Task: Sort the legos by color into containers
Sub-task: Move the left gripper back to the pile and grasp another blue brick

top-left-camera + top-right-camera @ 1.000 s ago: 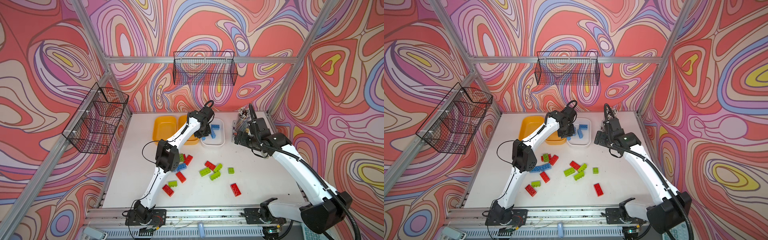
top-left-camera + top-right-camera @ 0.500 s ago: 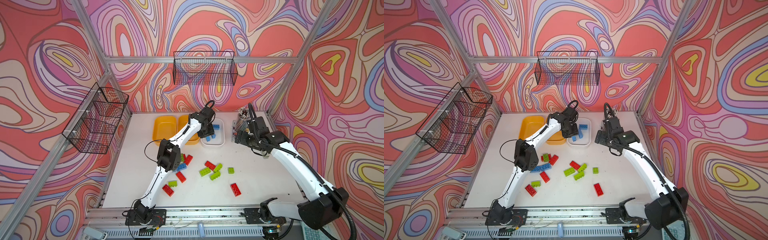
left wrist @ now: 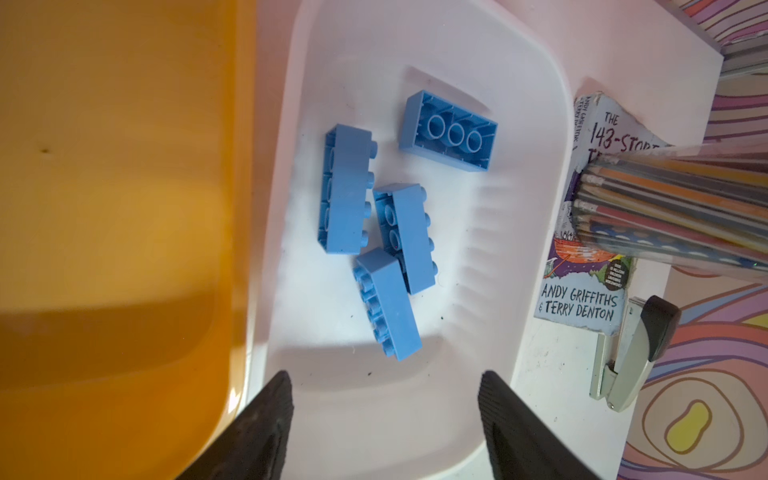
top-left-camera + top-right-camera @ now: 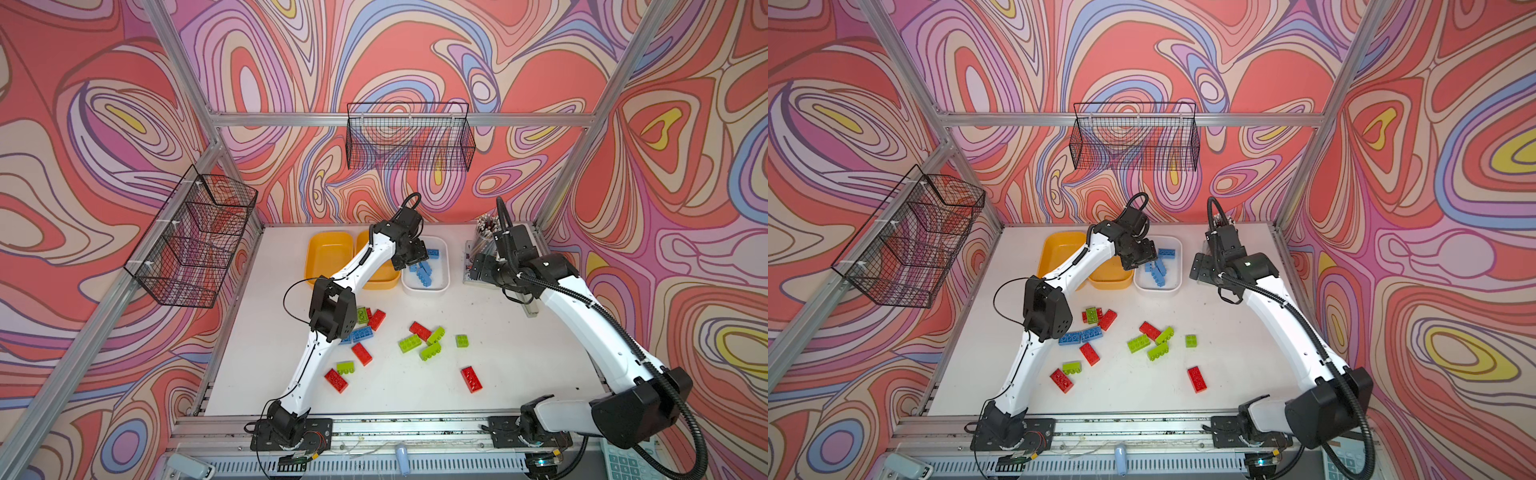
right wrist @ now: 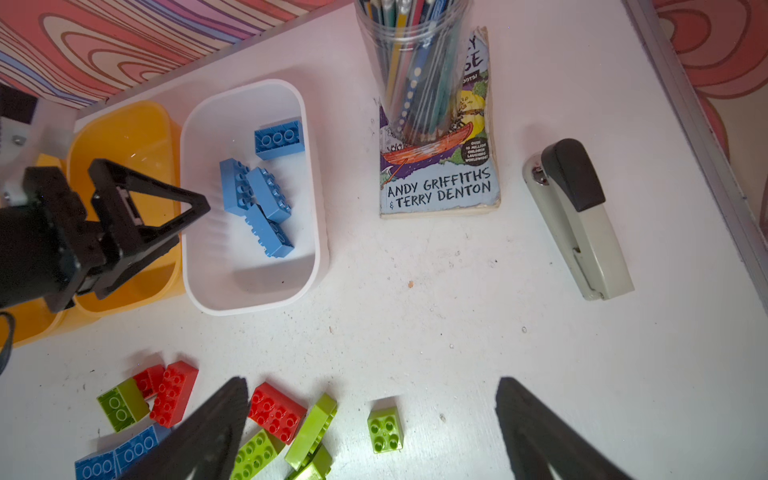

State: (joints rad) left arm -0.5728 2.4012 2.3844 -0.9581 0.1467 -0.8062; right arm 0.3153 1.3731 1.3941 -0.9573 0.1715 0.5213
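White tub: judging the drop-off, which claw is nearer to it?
Left. The left claw hovers over the white tub; the right claw hangs apart, beside it, above the table.

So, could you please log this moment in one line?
left gripper: open over white tub | tub contents: four blue legos | right gripper: open, empty | table: loose legos, red, green, blue

Book (image 3: 582, 299) authors: "ANDY GRIFFITHS & TERRY DENTON"
Book title: "THE 143-STOR", rest hidden
Book badge: "OVER 10 MILLION", rest too small
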